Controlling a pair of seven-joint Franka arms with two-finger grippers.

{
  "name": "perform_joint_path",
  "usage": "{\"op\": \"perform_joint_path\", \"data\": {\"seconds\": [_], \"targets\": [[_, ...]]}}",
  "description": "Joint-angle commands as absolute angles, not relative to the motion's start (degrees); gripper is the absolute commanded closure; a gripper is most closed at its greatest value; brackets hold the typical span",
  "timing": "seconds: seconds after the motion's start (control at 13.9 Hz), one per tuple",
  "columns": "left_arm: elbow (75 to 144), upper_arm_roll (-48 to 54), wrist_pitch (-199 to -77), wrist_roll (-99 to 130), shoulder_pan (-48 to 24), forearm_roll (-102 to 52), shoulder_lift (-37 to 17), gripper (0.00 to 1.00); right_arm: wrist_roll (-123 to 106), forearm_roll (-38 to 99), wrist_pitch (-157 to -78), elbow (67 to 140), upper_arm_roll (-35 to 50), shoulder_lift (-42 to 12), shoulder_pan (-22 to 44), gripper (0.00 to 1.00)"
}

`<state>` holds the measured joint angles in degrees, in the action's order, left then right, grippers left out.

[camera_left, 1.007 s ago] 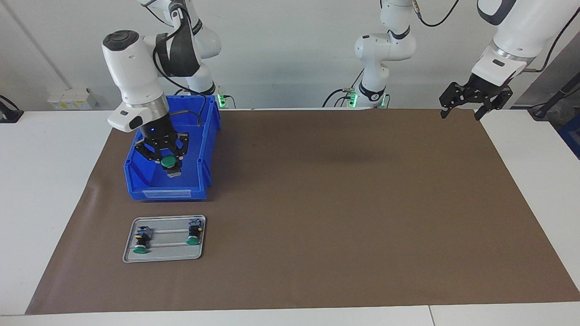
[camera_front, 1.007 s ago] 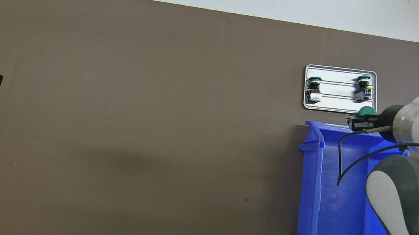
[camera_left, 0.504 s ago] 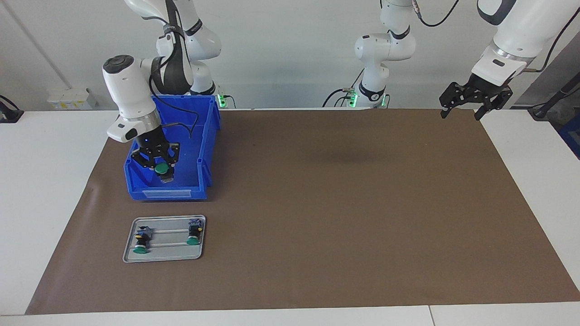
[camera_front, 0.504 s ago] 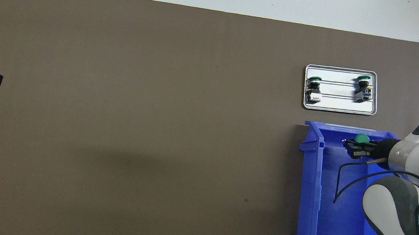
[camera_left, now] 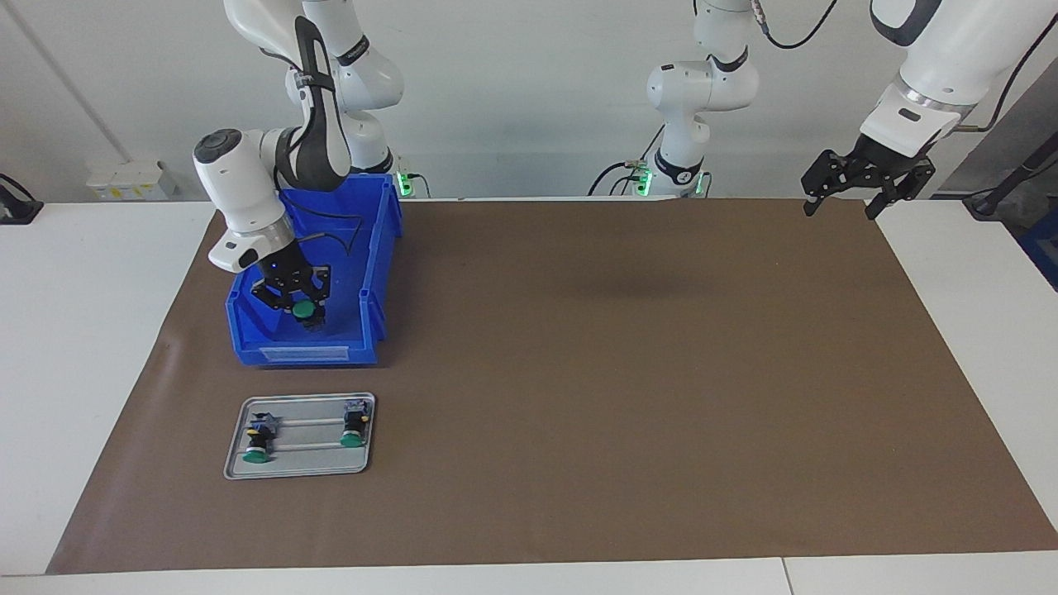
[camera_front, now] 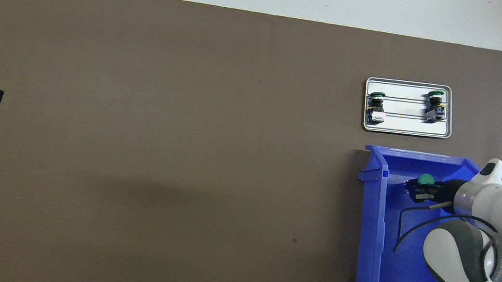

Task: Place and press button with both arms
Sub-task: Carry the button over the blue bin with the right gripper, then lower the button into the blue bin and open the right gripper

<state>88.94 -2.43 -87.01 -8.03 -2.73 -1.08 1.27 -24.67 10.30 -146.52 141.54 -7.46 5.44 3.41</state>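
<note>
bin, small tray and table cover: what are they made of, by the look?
Blue bin: likely moulded plastic, saturated colour, ribbed walls, slight gloss.
Tray: probably metal, silver-grey, bright raised rim with rounded corners.
Brown cover: matte paper or thin mat; flat, no shine, a wave at its edge. Which one is unclear.

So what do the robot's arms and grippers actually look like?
Both arms are glossy white with rounded joints. The right arm has a dark grey band, a black joint cap and a loose black cable. The left arm has a dark grey patch and a black cable. The right gripper and left gripper are black, claw-like linkages.
</note>
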Motion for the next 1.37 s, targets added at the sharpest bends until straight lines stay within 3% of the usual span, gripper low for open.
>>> {"op": "perform_joint_path", "data": {"seconds": [0.0, 0.22, 0.43, 0.5, 0.58, 0.65, 1.08, 1.29], "targets": [[89.65, -2.11, -86.48, -7.47, -2.37, -0.97, 2.11, 0.00, -26.72, 12.13, -149.76, 142.47, -6.94, 3.96, 2.99, 1.00], [89.65, -2.11, -86.48, -7.47, -2.37, -1.05, 2.11, 0.00, -26.46, 12.13, -151.08, 143.35, -6.94, 3.60, 3.16, 1.00], [89.65, -2.11, -86.57, -7.47, -2.37, -0.97, 2.11, 0.00, -26.10, 12.13, -151.00, 143.44, -6.94, 3.60, 3.25, 0.79], [89.65, -2.11, -86.57, -7.47, -2.29, -0.97, 2.11, 0.00, -26.10, 12.13, -150.91, 143.35, -6.94, 3.60, 3.25, 0.50], [89.65, -2.11, -86.57, -7.47, -2.37, -0.97, 2.11, 0.00, -26.02, 12.13, -150.82, 143.35, -6.94, 3.60, 3.16, 0.13], [89.65, -2.11, -86.49, -7.47, -2.37, -0.97, 2.11, 0.00, -25.93, 12.13, -150.65, 143.35, -6.94, 3.60, 3.16, 0.00], [89.65, -2.20, -86.57, -7.47, -2.29, -0.97, 2.11, 0.00, -23.39, 12.13, -149.68, 142.30, -6.33, 5.09, 3.34, 0.00], [89.65, -2.11, -86.57, -7.47, -2.37, -0.97, 2.11, 0.00, -15.51, 11.95, -141.80, 136.52, -6.24, 5.80, 5.53, 0.00]]}}
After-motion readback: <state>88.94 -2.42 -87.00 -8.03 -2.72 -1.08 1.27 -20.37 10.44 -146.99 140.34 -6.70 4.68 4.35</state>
